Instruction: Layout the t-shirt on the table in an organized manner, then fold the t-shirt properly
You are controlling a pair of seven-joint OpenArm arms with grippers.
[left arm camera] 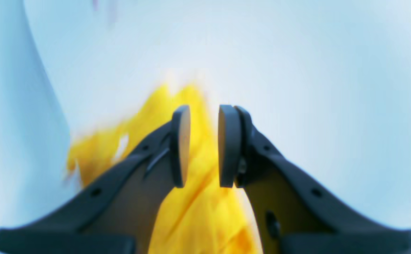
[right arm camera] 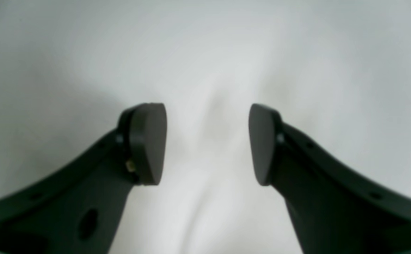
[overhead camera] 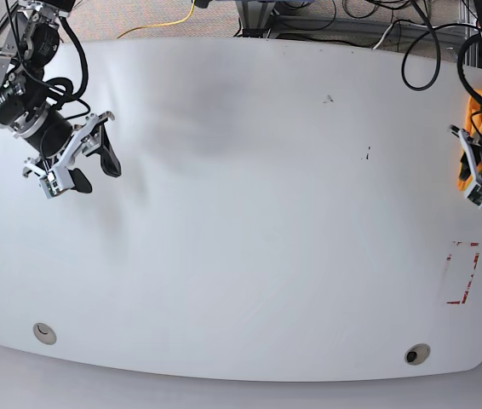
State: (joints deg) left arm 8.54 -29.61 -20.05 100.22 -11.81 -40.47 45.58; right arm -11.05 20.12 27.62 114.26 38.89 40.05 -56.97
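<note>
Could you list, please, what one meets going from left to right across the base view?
Right claw above the table → round grey grommet → small dark scuffs → second grommet → red tape outline → left claw at the orange-yellow t-shirt.

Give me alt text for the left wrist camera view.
The left gripper points at a crumpled orange-yellow t-shirt, its pads slightly apart with fabric showing between them. The blurred white table fills the rest.

T-shirt (overhead camera: 471,136) lies on table at picture's right edge, by L arm.
</note>
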